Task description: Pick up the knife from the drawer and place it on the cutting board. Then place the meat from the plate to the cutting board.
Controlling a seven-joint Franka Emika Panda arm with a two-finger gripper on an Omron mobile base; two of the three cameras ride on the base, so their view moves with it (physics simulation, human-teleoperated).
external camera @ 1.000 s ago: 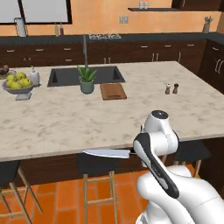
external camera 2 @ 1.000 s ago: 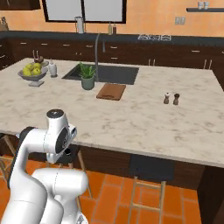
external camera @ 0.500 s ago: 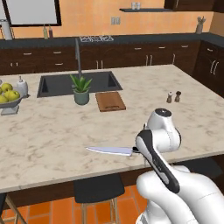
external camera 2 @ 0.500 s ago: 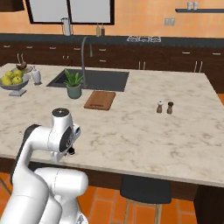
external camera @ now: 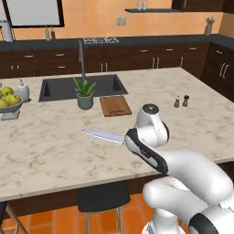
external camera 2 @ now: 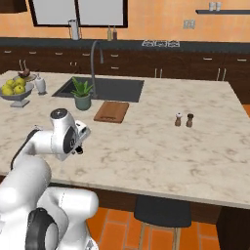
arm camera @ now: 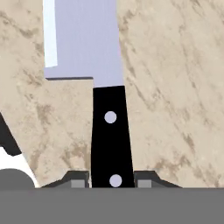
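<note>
Hand (arm camera: 112, 183) grips the knife (external camera: 104, 135) by its handle above the surface (external camera: 50, 146); cutting board (external camera: 115, 105) bare, meat transfer pending.

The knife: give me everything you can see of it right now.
The knife has a broad, pointed silver-grey blade and a black handle with two pale rivets. The gripper is shut on the handle's end, a dark fingertip on each side. The knife is carried roughly level above the marble counter, touching nothing else, short of the cutting board.
</note>
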